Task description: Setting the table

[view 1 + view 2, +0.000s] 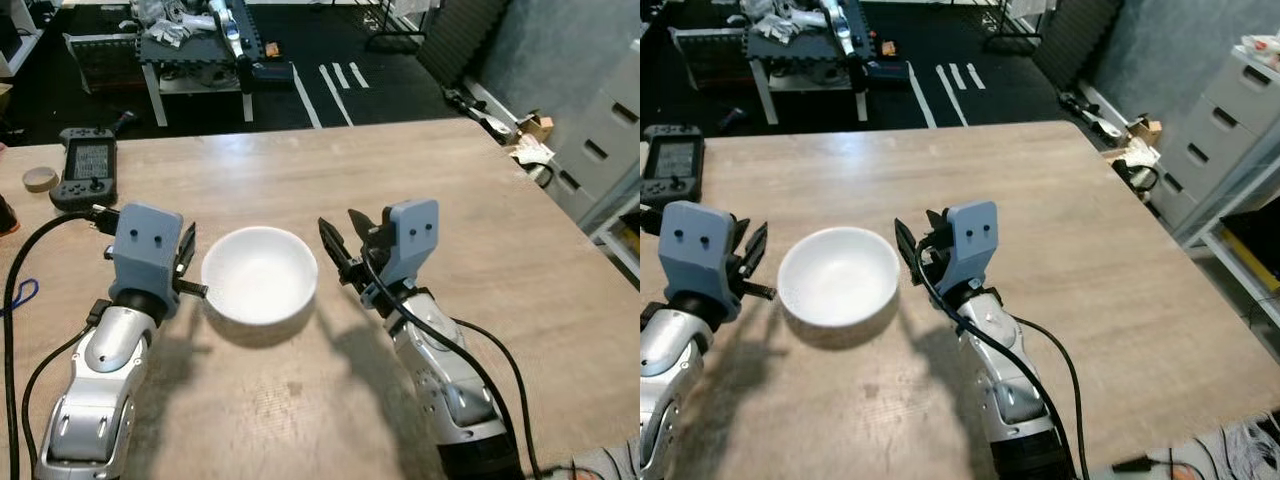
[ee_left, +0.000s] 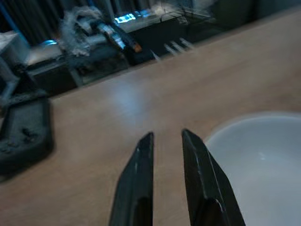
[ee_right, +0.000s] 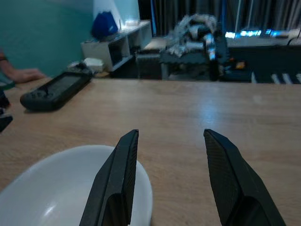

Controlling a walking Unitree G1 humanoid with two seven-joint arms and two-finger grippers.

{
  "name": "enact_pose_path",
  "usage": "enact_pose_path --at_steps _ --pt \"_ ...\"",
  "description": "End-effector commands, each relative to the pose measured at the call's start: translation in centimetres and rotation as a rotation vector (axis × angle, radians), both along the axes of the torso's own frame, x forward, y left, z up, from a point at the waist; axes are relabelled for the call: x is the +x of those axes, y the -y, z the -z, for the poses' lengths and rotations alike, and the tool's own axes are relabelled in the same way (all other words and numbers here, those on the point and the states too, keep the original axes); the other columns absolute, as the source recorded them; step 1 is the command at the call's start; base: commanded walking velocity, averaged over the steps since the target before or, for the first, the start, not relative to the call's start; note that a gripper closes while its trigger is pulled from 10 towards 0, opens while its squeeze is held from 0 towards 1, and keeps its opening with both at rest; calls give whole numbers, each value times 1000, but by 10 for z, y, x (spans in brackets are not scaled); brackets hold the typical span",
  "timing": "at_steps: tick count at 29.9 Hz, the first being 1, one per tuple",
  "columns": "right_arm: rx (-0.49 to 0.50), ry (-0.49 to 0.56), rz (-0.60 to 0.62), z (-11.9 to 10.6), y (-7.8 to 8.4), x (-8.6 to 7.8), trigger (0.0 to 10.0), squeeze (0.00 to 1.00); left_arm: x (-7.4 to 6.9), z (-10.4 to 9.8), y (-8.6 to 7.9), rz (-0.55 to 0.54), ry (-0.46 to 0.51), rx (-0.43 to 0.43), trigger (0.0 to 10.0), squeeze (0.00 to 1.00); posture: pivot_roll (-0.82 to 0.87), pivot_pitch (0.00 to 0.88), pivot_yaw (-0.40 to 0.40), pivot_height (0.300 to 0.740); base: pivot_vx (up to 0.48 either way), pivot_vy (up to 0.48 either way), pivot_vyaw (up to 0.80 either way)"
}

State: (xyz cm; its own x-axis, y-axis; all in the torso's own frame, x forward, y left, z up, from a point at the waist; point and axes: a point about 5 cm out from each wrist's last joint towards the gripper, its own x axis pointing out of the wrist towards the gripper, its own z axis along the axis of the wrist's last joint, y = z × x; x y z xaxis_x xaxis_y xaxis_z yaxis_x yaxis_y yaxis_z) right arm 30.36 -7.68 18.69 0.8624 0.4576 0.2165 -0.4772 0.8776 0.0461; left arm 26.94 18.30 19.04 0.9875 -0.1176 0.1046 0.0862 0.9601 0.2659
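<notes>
White bowl (image 1: 260, 274) sits empty on the wooden table (image 1: 480, 230), about mid-table. Left gripper (image 1: 190, 268) is right up against the bowl's left rim, fingers (image 2: 141, 179) only a narrow gap apart with nothing between them. Right gripper (image 1: 338, 252) hangs just off the bowl's right side, fingers (image 3: 115, 183) spread wide, holding nothing. Well left of the bowl there's a handheld game console (image 1: 88, 165) and a tape roll (image 1: 40, 179) beside it.
</notes>
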Motion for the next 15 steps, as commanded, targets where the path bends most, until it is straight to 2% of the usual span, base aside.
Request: enact_pose_path --at_steps 1,8,13,15 --pt "-49 -31 1 6 2 -1 10000 0 -4 5 6 58 -34 21 10000 0 84 43 19 740 0 0 0" --pt "-152 -70 -4 11 15 0 10000 0 -14 12 7 178 -111 93 10000 0 89 45 16 740 0 0 0" --pt "-129 -137 -46 16 18 -2 10000 0 -14 13 3 169 -112 109 10000 0 86 46 16 740 0 0 0" --pt "-49 -197 -87 19 17 -3 10000 0 -12 11 0 178 -88 176 10000 0 89 48 9 740 0 0 0"
